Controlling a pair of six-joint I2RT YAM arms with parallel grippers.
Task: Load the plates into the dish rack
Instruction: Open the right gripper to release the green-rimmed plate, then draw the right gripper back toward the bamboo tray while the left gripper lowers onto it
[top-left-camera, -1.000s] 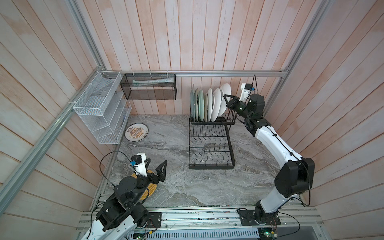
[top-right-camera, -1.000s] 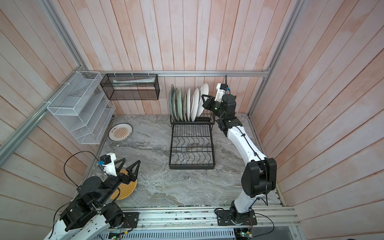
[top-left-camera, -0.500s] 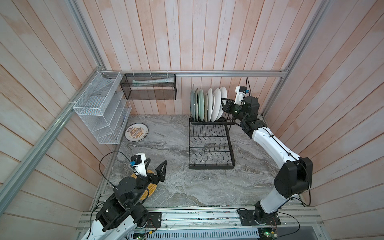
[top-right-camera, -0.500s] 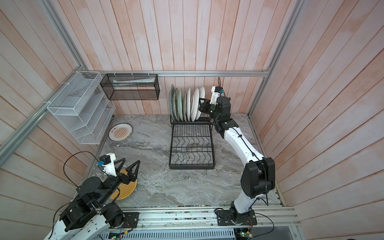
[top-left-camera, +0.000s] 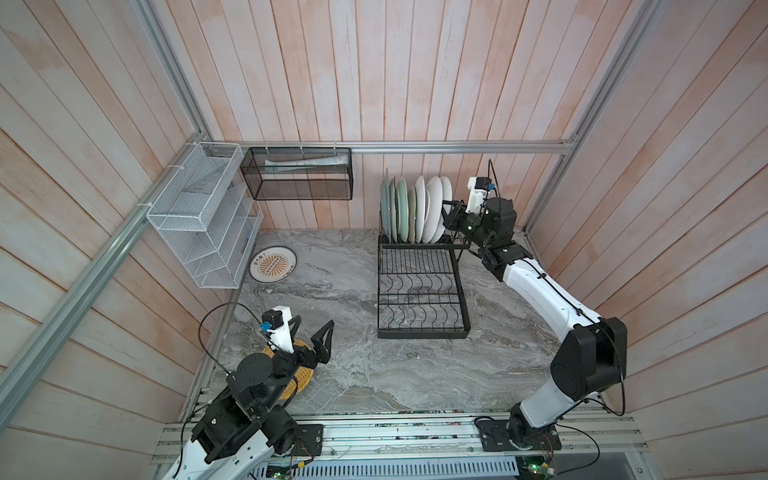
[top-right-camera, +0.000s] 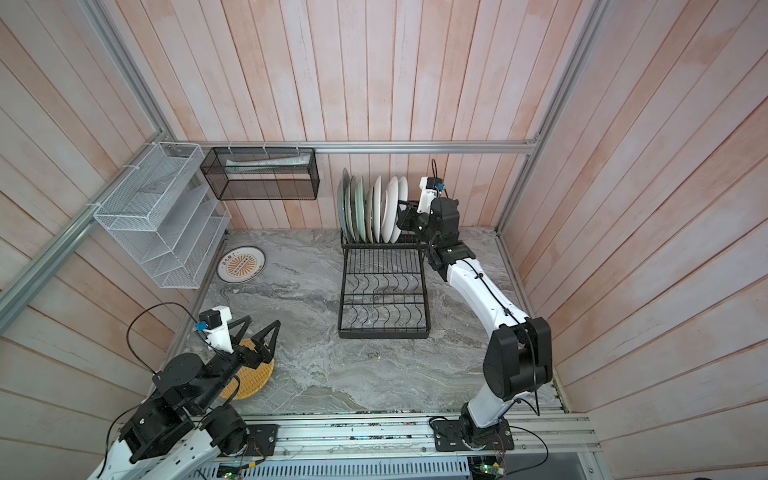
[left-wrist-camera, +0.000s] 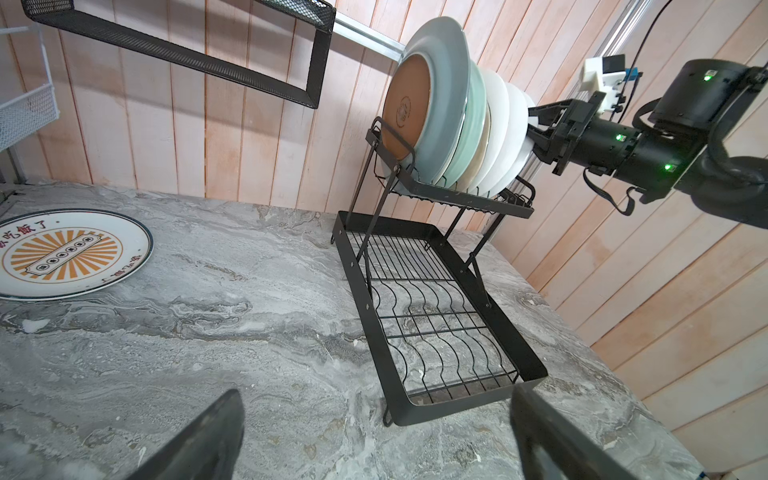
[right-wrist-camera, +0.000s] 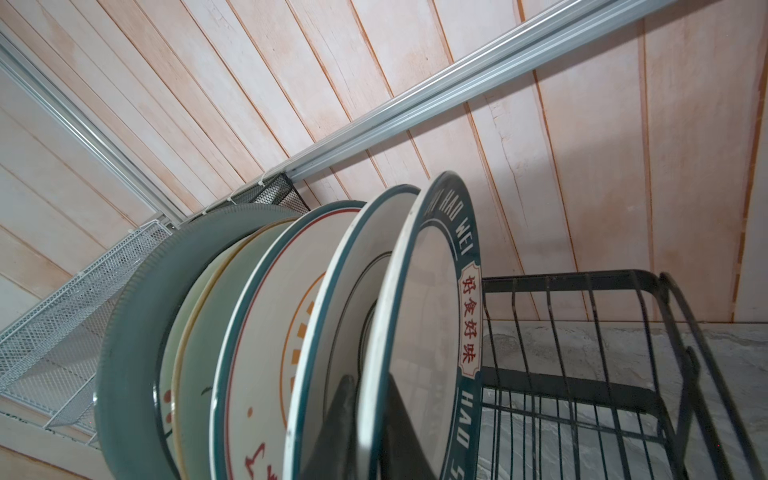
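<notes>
Pale pink planks wall in a grey marbled surface (top-left-camera: 374, 374). In both top views a black wire dish rack (top-left-camera: 424, 334) with a raised upper tier stands near the back wall. A row of round plates (top-left-camera: 415, 208), teal, pale green, cream and white, stands on edge in that tier. The right claw (top-left-camera: 448, 216) sits at the row's end nearer its own arm, level with the last rim. Well apart from the rack, on its side away from that arm, a white plate with an orange sunburst (top-left-camera: 273, 270) lies flat. A yellow ribbed plate (top-left-camera: 300, 384) lies off the rack's front corner on the same side, partly under the left arm. The left claw (top-left-camera: 313, 326) hovers over it, spread wide and empty.

From the left wrist, the rack's lower tier is bare. The sunburst plate (left-wrist-camera: 66, 253) lies flat on the rack's side that faces this arm, so the left arm looks the nearer to it.

From the right wrist, a white plate with a dark teal band and red lettering (right-wrist-camera: 469, 316) closes the row. Two dark fingers (right-wrist-camera: 343, 419) flank its rim, one on each face; whether they pinch it or stand just clear cannot be told. Past it the upper tier's wires are free. By my reading, the two plates off the rack lie face up, so each must be tipped on edge, parallel to the row.
</notes>
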